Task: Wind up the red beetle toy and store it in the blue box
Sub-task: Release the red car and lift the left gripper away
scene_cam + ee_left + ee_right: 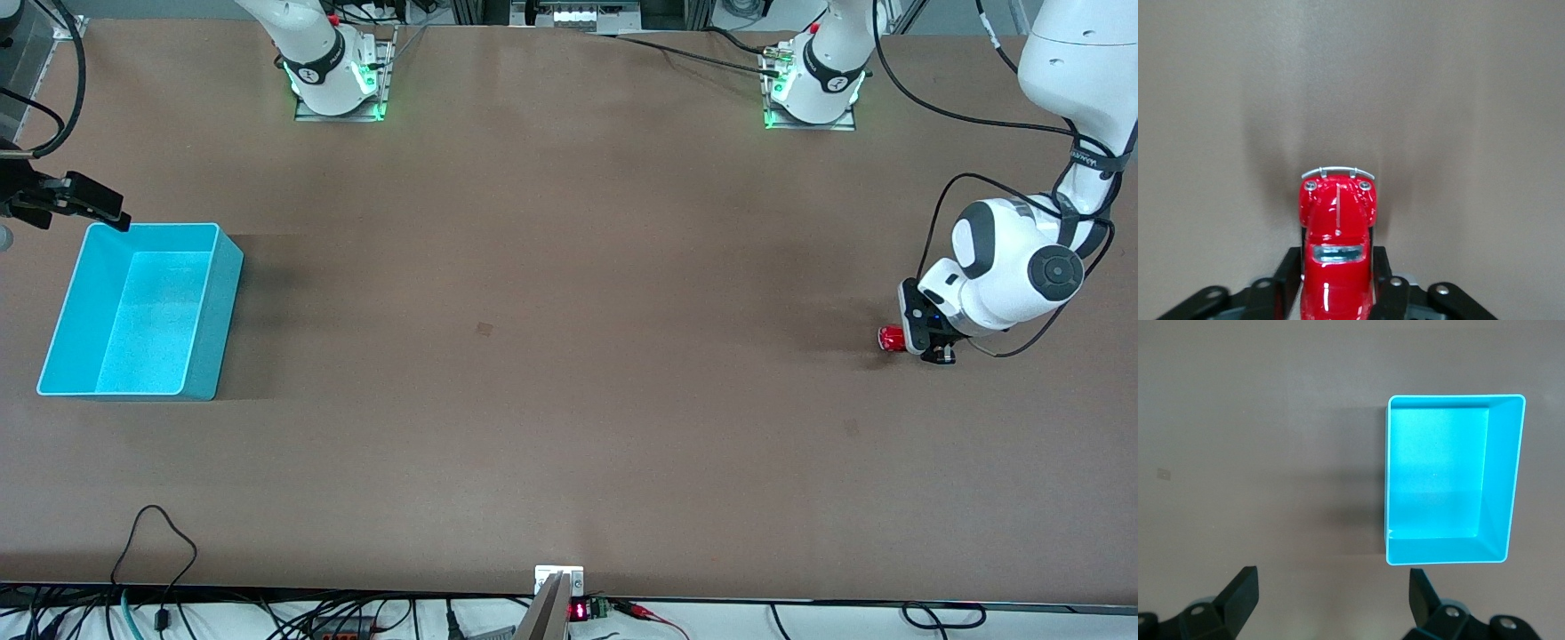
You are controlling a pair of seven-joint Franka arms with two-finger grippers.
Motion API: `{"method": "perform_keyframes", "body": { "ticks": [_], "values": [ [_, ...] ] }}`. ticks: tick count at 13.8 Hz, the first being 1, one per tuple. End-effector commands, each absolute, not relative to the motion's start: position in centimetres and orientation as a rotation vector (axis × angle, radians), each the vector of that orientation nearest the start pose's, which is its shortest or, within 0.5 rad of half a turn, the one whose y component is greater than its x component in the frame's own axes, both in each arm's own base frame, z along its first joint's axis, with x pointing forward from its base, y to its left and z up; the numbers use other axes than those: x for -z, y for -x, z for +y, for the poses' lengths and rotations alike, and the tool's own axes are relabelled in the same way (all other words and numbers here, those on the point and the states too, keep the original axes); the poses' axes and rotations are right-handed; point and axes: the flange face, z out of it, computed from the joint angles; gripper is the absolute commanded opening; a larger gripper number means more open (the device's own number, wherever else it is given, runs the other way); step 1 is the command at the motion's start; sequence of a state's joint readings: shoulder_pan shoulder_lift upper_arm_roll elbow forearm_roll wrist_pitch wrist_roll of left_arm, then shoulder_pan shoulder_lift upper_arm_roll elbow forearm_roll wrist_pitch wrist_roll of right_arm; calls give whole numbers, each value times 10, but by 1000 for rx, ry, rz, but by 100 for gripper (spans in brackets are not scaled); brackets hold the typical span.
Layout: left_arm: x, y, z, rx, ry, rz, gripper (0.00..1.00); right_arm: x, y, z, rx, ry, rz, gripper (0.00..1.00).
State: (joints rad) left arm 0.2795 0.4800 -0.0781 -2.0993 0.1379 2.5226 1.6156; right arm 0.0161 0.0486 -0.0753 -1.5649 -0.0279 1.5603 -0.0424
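— What sort of place am I working in?
— A robotics lab, by the look of it. My two white arms are bolted on metal base plates lit green along the edge of a wide brown table.
— Anything else?
— Black cables trail over the table's edge nearest the front camera, where a small board with a red display sits. Nothing homely.

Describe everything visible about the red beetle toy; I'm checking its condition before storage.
The red beetle toy is a tiny glossy red car, plastic by its look, with a rounded body, a silvery bumper, two small round headlights and a bluish windscreen. It sits upright on the brown table at the left arm's end, between the jaws of the left gripper.
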Motion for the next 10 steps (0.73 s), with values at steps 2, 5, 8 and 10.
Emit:
{"method": "perform_keyframes", "body": {
  "ticks": [2, 5, 8, 10],
  "values": [
    [-197, -577, 109, -89, 2261, 2191, 100, -602, -567, -35, -88, 3159, 41, 100],
    [-216, -579, 101, -93, 2263, 2185, 100, -599, -569, -34, -96, 3159, 36, 100],
    [-232, -580, 98, -90, 2263, 2175, 100, -598, -569, -34, -98, 3157, 31, 100],
    [-266, -585, 99, -127, 2304, 2137, 100, -598, -569, -34, -98, 3157, 31, 100]
  ]
}}
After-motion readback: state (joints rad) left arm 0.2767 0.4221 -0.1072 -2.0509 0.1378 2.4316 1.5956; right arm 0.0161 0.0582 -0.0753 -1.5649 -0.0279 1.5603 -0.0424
